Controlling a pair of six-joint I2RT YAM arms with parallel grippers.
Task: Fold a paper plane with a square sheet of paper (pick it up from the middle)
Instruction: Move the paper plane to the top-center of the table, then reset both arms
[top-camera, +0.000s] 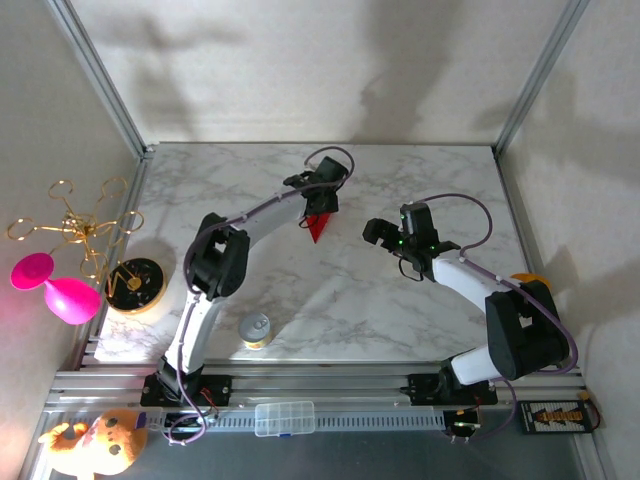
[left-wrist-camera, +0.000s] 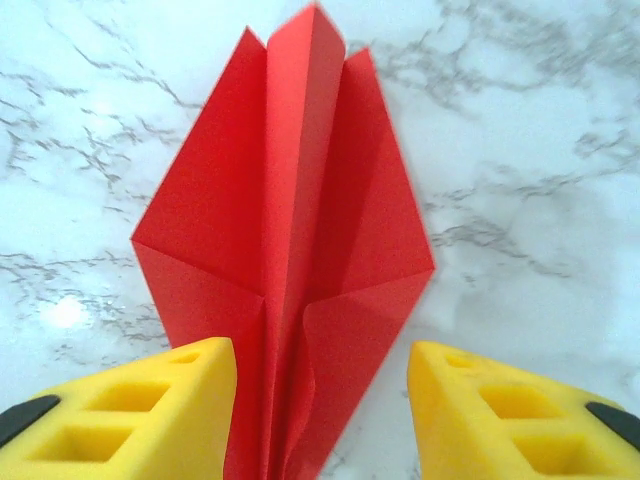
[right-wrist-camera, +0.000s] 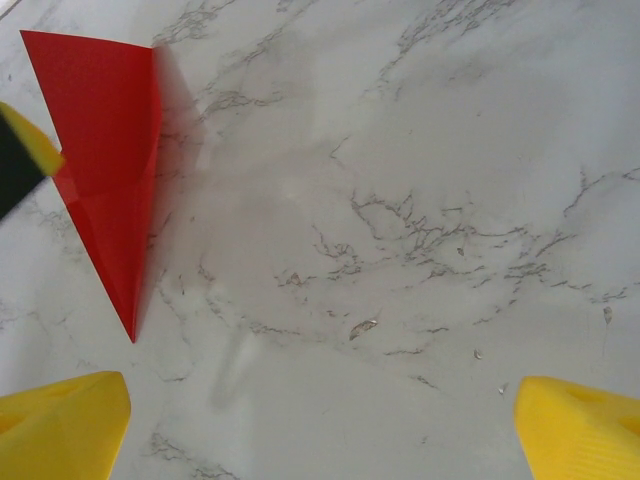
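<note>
Most of the folding looks done. The red paper is not a flat square. It is a paper plane (top-camera: 318, 227), long and thin, with a sharp tip that points to the near side. From the left wrist camera, the paper plane (left-wrist-camera: 290, 200) has a raised ridge down its middle and a wing lying out on each side. Fold lines run across the wings. I think only small jobs are left, like pressing the folds flat and tidying the wings. I cannot tell if every fold is crisp.

The plane lies on the white marble table (top-camera: 400, 320), far out and close to the middle.

The left arm is stretched far out and bent at the elbow. The left gripper (top-camera: 322, 200) hangs right over the far end of the plane. Up close, the left gripper (left-wrist-camera: 320, 350) has its two yellow fingers (left-wrist-camera: 120, 420) apart, with one narrow end of the plane between them. One finger is just beside the paper. The other has a gap, so the paper is not pinched.

The right arm is bent too. The right gripper (top-camera: 375, 233) waits to the right of the plane, near it but not touching. Its own camera shows the right gripper (right-wrist-camera: 320, 400) spread wide over bare table, holding nothing.
</note>
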